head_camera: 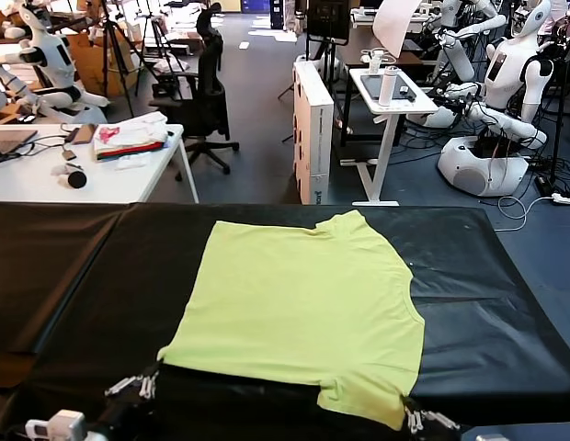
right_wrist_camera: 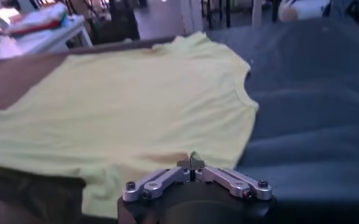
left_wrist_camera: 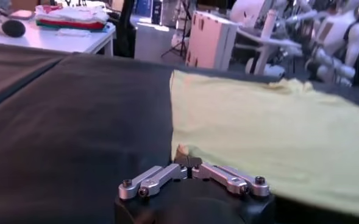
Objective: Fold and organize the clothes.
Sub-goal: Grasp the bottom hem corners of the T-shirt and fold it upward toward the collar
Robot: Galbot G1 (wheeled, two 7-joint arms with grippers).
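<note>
The lime yellow-green T-shirt (head_camera: 299, 308) lies flat on the black table (head_camera: 74, 276), turned sideways, with its hem to the left and its neck to the right. My left gripper (head_camera: 138, 384) is at the near hem corner. In the left wrist view it (left_wrist_camera: 188, 162) is shut, with a bit of the shirt (left_wrist_camera: 258, 122) corner pinched at the tips. My right gripper (head_camera: 416, 421) is at the near sleeve. In the right wrist view it (right_wrist_camera: 191, 163) is shut, with the shirt's (right_wrist_camera: 124, 91) edge puckered at the tips.
Behind the black table stands a white desk (head_camera: 101, 175) with a white, pink and red fabric pile (head_camera: 129, 138). An office chair (head_camera: 202, 101), white boxes (head_camera: 313, 129), a small white stand (head_camera: 386, 101) and parked robots (head_camera: 496, 110) are farther back.
</note>
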